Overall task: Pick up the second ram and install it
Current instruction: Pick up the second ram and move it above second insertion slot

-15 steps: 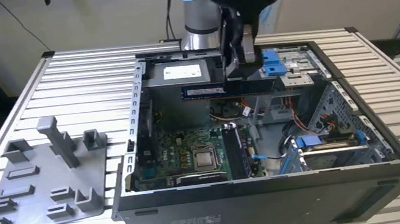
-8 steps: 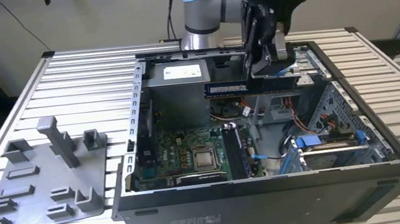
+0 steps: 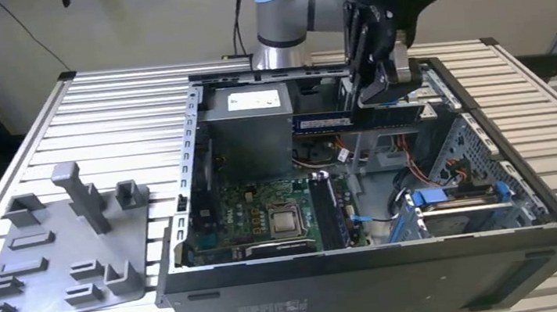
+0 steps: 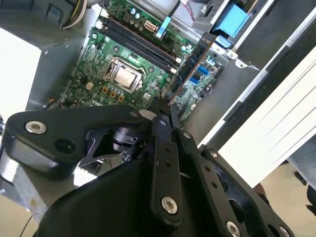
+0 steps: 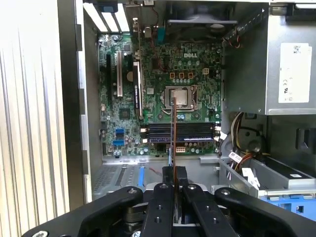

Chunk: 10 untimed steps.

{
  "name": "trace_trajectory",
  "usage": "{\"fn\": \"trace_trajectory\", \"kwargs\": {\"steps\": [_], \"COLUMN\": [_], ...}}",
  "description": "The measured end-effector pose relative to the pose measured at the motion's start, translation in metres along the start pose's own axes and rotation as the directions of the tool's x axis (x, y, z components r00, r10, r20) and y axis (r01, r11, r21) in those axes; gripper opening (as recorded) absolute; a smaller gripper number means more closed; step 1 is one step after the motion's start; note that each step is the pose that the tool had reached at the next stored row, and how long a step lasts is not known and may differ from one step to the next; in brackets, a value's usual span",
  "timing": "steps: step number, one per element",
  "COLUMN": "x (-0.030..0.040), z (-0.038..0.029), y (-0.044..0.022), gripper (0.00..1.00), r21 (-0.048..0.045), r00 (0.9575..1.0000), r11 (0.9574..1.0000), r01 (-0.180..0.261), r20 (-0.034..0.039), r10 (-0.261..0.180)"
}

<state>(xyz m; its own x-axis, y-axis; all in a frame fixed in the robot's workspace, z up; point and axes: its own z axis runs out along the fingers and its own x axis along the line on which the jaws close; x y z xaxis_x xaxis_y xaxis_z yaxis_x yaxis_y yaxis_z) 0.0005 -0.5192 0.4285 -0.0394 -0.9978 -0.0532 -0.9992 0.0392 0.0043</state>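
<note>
Overhead, gripper (image 3: 385, 96): was clenched on the second ram (image 3: 333, 121), held level above the open computer case (image 3: 377, 278).
Ram edge: faced the memory slots (image 5: 197, 132), apart from them.
Room: free space lay between second ram and motherboard (image 3: 253, 206).
Label: white sticker (image 3: 251, 100) sat on the power supply (image 3: 250, 132).

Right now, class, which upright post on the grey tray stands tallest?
The T-topped post near the far edge of the grey tray; the other posts rise far lower.

slatted table (image 3: 106, 116), grey tray (image 3: 53, 231), open computer case (image 3: 378, 286)
</note>
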Motion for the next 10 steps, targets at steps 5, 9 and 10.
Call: {"fn": "trace_trajectory", "kwargs": {"steps": [5, 9, 10], "x": [-0.0017, -0.0105, -0.0132], "z": [0.0001, 0.0006, 0.0007], "y": [-0.0001, 0.0003, 0.0004], "gripper": [0.14, 0.14, 0.14], "r21": [0.0000, 0.0000, 0.0000], "r00": [1.0000, 1.0000, 1.0000], "r11": [1.0000, 1.0000, 1.0000], "r01": [0.000, 0.000, 0.000], "r20": [0.0001, 0.0001, 0.0001], "r10": [0.000, 0.000, 0.000]}}
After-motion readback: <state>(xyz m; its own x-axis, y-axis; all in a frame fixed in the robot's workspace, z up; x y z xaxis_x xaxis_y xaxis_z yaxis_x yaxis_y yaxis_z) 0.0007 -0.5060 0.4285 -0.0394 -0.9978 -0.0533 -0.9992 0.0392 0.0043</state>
